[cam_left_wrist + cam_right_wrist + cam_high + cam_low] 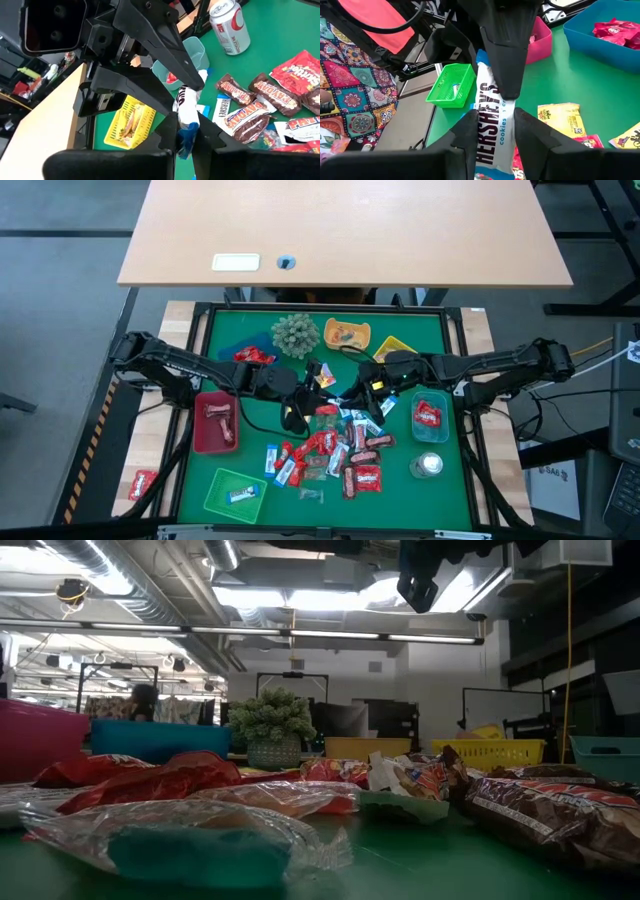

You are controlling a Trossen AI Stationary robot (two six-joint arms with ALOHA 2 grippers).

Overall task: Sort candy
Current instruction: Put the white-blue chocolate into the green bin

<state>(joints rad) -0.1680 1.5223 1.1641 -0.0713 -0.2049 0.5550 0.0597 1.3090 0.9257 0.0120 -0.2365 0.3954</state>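
A white-and-blue Hershey's candy packet (pixel 490 107) hangs in the air between my two grippers, above the middle of the green mat (pixel 445 345). My right gripper (pixel 495 135) is shut on its near part. My left gripper (pixel 189 137) is shut on its other end, and in the right wrist view that left gripper (pixel 506 92) comes in from beyond the packet. In the high view the left gripper (pixel 300 398) and the right gripper (pixel 362 388) meet at the mat's centre. More candy (pixel 335 455) lies in a loose pile on the mat below them. My left gripper pinches the packet's blue end (pixel 186 145) between its two fingers, slanting slightly downward from the table's left. The wrapper is crumpled there and is lifted clear of the mat. My right gripper pinches the packet's lower part (pixel 492 131) between its two fingers, slanting slightly downward from the table's right. The packet runs along the fingers and out past their tips toward the left gripper.
Trays ring the pile: a red one (pixel 215 423) holding candy, a green one (pixel 235 493), a blue one (pixel 430 420) and two yellow ones (pixel 348 335). A spiky plant ball (pixel 295 335) stands at the far side. A can (pixel 428 465) stands near the right.
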